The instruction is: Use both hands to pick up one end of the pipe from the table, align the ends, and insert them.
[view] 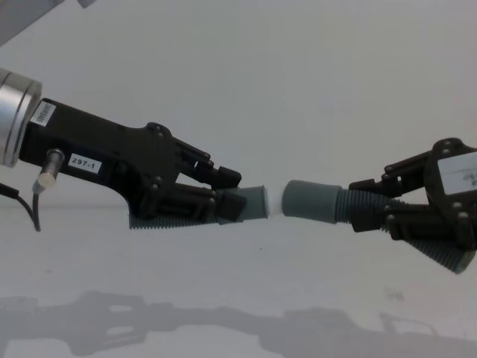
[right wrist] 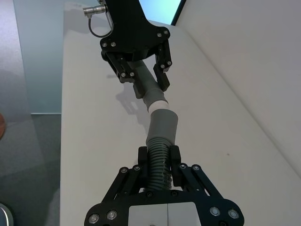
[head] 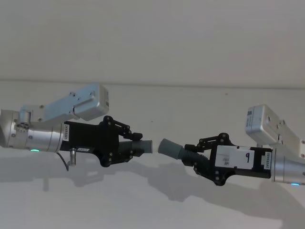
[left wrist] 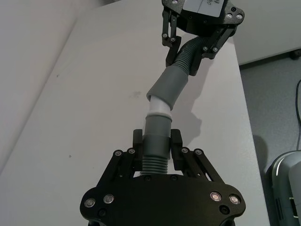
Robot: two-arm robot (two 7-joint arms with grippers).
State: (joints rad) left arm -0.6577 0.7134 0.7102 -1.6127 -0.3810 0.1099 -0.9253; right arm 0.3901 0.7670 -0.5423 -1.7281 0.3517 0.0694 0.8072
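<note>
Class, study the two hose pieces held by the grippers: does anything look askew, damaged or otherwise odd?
No damage shows. The one oddity: the wider socket, held by the right gripper, sits tilted against the white-tipped cuff in the left gripper, so the ends do not line up straight.

Head view from above, chest view side-on, both wrists close, facing.

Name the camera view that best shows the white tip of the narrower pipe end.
The left wrist view: the white tip shows large and unobstructed, right at the mouth of the wider socket. The right wrist view shows it smaller and farther off. The chest view gives a pale sliver. In the head view it cannot be made out.
</note>
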